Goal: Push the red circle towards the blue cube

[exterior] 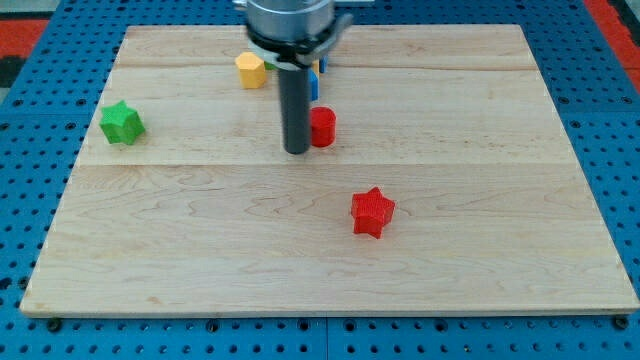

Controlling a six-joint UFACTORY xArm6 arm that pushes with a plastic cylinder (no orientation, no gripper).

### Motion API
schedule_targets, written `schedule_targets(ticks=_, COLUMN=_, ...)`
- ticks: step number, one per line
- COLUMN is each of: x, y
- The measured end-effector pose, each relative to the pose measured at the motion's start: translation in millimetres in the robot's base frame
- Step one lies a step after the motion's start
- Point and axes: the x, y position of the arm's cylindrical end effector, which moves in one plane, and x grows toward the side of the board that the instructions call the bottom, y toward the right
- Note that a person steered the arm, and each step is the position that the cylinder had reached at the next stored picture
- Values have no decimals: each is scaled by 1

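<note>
- Nearest the camera sits one red star [372,211], low and right of the middle of the wooden board [200,250], with bare wood all around it.
- Counting blocks, I see more than five: two red (the star and the red circle [323,127]), one green star [121,122], one yellow block [250,70], one blue cube [314,78], and parts of another green, yellow and blue block behind the rod.
- Red circle lies above the board's middle, touching or just beside the right side of my rod.
- Blue cube is mostly hidden behind the rod and its mount; only slivers of blue show above the circle, near the view's top, so I cannot judge its full shape.
- Yellow block sits near the top edge, just left of the rod; its shape looks many-sided, but I cannot tell exactly.
- Green star is close to the left edge, well apart from everything else.
- My tip [297,151] rests on the wood at the circle's lower left, between the circle and the open left half.
- Open room: the whole bottom strip, the right third and the lower left are bare wood.
- No fingers on this rig, only the rod; I see no containers either, just blue pegboard [30,200] around the board.
</note>
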Motion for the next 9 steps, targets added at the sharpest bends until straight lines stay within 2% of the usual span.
schedule_targets(ticks=2, x=21, y=-1)
schedule_targets(ticks=4, x=8, y=-7)
schedule_targets(ticks=5, x=9, y=29)
schedule_targets(ticks=6, x=30, y=82)
schedule_targets(ticks=7, x=-9, y=71)
schedule_targets(ticks=8, x=-26, y=4)
schedule_targets(ticks=9, x=-7, y=0)
